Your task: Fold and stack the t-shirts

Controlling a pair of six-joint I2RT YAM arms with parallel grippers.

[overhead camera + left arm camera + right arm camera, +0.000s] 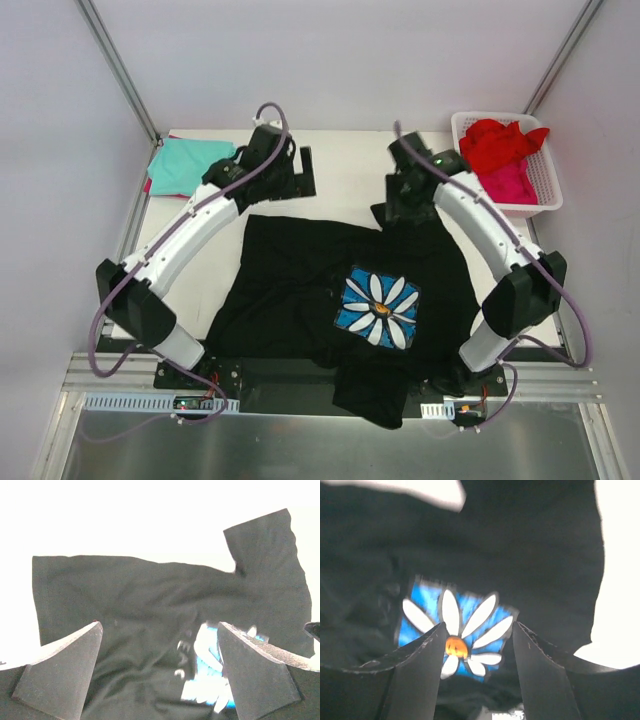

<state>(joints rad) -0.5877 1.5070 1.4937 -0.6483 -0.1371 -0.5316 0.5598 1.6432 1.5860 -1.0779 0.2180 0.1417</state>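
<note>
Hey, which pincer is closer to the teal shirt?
Left. The left pincer is just right of the teal shirt; the right pincer is much farther right, nearer the basket.

1. We are seeing a white table [345, 160] carrying a spread-out black flower-print cloth t-shirt [295, 285].
2. A teal cloth t-shirt [185, 165] is lying far left.
3. A white slotted plastic basket [548, 192] is sitting far right.

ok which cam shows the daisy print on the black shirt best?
Top external: the whole daisy print lies unobstructed and sharp on the black shirt. Right wrist shows it larger, but its own left jaw covers part of the lower-left edge. Left wrist gets only a washed-out, blurred part, cut off by a jaw.
</note>
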